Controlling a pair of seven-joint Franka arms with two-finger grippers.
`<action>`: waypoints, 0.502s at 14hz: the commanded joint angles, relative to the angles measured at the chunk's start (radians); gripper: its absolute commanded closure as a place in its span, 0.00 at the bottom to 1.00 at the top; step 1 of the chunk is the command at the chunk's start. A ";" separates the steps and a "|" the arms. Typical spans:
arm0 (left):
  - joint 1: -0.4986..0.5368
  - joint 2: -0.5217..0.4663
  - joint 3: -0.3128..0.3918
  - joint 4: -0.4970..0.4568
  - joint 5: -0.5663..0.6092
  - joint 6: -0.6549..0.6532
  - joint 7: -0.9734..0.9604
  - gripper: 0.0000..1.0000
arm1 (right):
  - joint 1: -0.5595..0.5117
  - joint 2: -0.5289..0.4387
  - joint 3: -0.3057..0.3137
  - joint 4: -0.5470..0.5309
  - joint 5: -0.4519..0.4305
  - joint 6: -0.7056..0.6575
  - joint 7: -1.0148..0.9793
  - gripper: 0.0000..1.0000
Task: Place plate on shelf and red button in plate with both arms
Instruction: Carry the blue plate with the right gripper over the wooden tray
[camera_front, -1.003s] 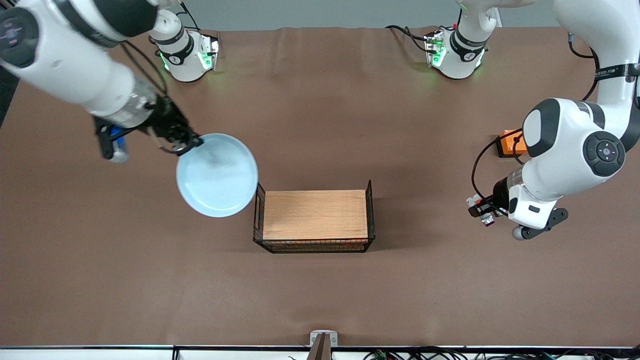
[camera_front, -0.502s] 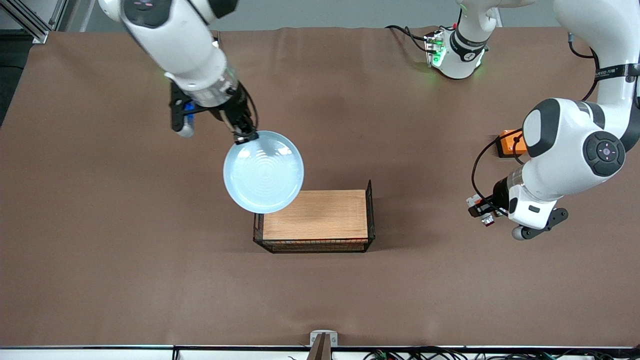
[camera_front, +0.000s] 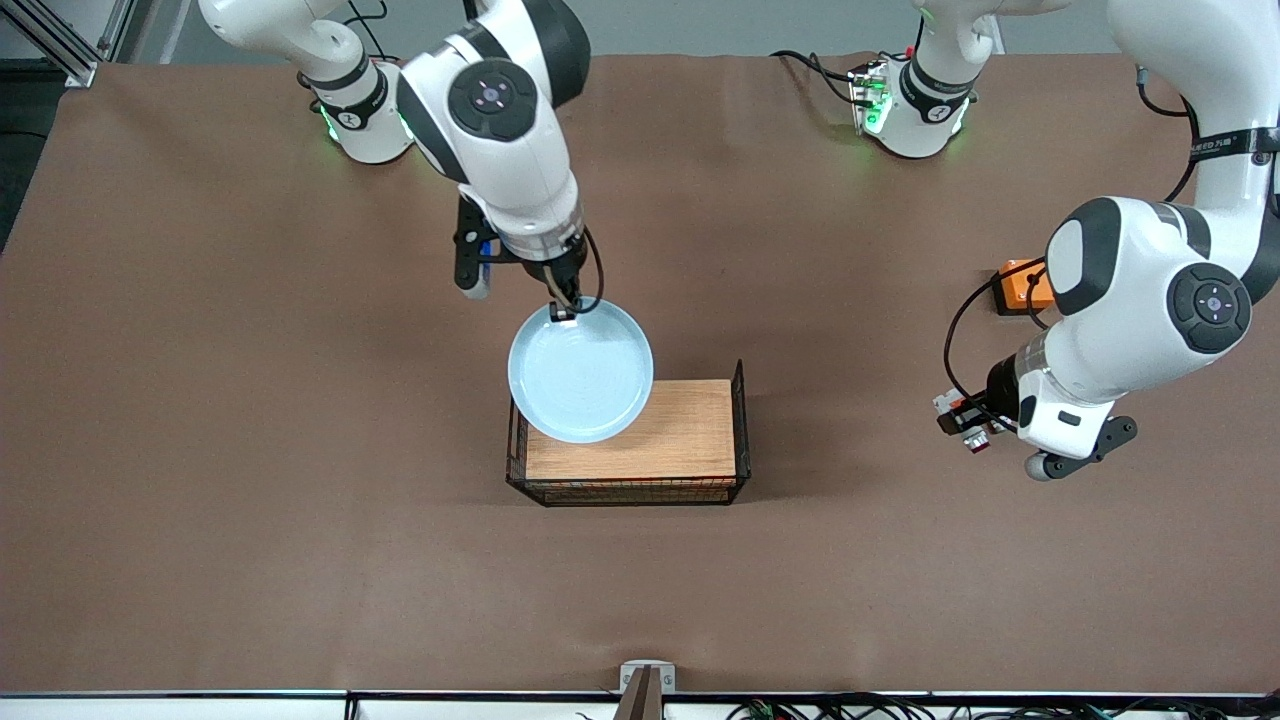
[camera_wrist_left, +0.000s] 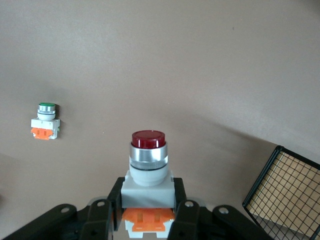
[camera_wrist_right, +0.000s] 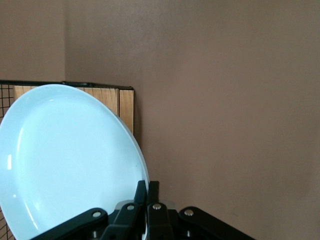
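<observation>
One plate (camera_front: 581, 372), one red button (camera_wrist_left: 148, 159), one wire basket (camera_front: 742, 420). The right gripper (camera_front: 563, 308) pinches the plate's rim over the basket's corner. The left gripper (camera_front: 965, 425), clamped on the button, hangs above bare table toward the left arm's end.

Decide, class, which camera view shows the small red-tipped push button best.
The left wrist view: the red-tipped push button fills the centre, clamped in the left gripper. The front view shows it as a tiny speck; the right wrist view misses it.
</observation>
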 joint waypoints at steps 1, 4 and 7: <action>0.005 0.007 -0.001 0.016 -0.019 -0.005 -0.009 0.66 | 0.022 0.127 -0.012 0.150 -0.040 -0.016 0.082 1.00; 0.005 0.007 -0.001 0.016 -0.019 -0.005 -0.009 0.66 | 0.051 0.179 -0.015 0.169 -0.061 0.047 0.154 1.00; 0.005 0.008 -0.001 0.014 -0.019 -0.005 -0.009 0.66 | 0.063 0.208 -0.017 0.201 -0.067 0.050 0.180 1.00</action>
